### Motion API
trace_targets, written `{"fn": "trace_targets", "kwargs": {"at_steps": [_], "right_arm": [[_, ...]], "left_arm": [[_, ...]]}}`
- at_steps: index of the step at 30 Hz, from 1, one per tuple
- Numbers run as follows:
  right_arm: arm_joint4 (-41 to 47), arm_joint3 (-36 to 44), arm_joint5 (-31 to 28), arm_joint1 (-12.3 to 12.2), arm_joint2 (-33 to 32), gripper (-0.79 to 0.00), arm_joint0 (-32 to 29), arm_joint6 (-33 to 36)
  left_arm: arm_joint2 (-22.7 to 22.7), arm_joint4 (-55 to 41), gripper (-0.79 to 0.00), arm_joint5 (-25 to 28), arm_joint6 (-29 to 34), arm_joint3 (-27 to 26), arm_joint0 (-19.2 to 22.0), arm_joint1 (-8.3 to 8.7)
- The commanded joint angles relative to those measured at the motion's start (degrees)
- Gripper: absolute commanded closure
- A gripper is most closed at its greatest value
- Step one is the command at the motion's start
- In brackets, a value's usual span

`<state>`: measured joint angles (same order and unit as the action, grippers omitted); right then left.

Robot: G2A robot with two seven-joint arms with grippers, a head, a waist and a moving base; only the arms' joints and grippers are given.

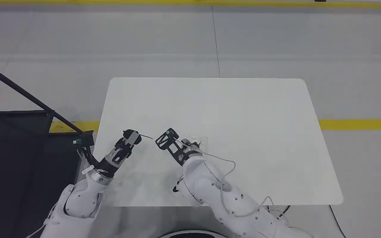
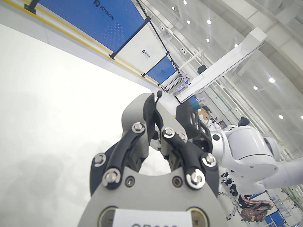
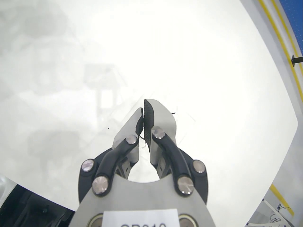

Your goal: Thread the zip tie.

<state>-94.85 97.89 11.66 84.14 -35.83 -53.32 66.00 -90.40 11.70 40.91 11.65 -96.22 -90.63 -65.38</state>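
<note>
The zip tie (image 2: pixel 159 93) is held off the bench (image 1: pixel 250 119), over the robot's side of it, between the two arms. The jaws of the left gripper (image 2: pixel 155 113) are closed on it just below its small square head, which stands out past the tips. The jaws of the right gripper (image 3: pixel 143 111) are drawn almost together on a thin black strand, judged to be the tail. From here the threading could be missed if the tail tip is brought to the head slightly off line, since the slot is tiny and the strap is thin and springy; a bent tip would be pushed aside rather than through. The tie could also be twisted or slipped between the pads if it is pressed hard against the head, because so little of it is gripped. A knock between the fingers is possible too, the two grippers being set close together. The tie is slender, black, smooth plastic. The fingers are grey metal faced with black, finely ridged pads, and are carried on black links fixed by bright screws. The bench is a plain white, matte slab with rounded corners.
</note>
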Motion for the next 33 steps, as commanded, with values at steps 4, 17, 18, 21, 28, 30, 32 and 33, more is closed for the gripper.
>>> {"fn": "trace_targets", "kwargs": {"at_steps": [4,17,18,21,28,30,32,33], "right_arm": [[-8.3,8.0,0.9,-1.4,-3.3,0.000,-6.4,-4.8],[-9.9,28.9,-11.2,-6.6,-18.0,0.000,-29.6,-30.9],[-8.8,30.0,-13.0,-7.0,-19.5,0.000,-31.2,-33.5],[-5.4,32.4,-19.4,-8.2,-24.1,0.000,-35.7,-40.8],[-3.6,33.2,-24.0,-8.9,-27.1,0.000,-38.3,-44.5],[-3.6,33.2,-24.0,-8.9,-27.1,0.000,-38.3,-44.5],[-3.6,33.2,-24.0,-8.9,-27.1,0.000,-38.3,-44.5],[-3.6,33.2,-24.0,-8.9,-27.1,0.000,-38.3,-44.5]], "left_arm": [[0.8,1.7,0.000,-1.0,2.7,-1.2,0.3,0.11],[5.3,5.5,0.000,-1.7,16.2,-2.6,5.4,0.81],[5.7,5.9,0.000,-1.7,17.1,-2.7,5.8,0.86],[7.2,7.2,0.000,-1.3,19.3,-3.4,6.9,0.97],[7.9,8.5,0.000,-1.8,20.7,-3.8,7.3,1.08],[7.9,8.5,0.000,-1.8,20.7,-3.8,7.3,1.08],[7.9,8.5,0.000,-1.8,20.7,-3.8,7.3,1.08],[7.9,8.5,0.000,-1.8,20.7,-3.8,7.3,1.08]]}}
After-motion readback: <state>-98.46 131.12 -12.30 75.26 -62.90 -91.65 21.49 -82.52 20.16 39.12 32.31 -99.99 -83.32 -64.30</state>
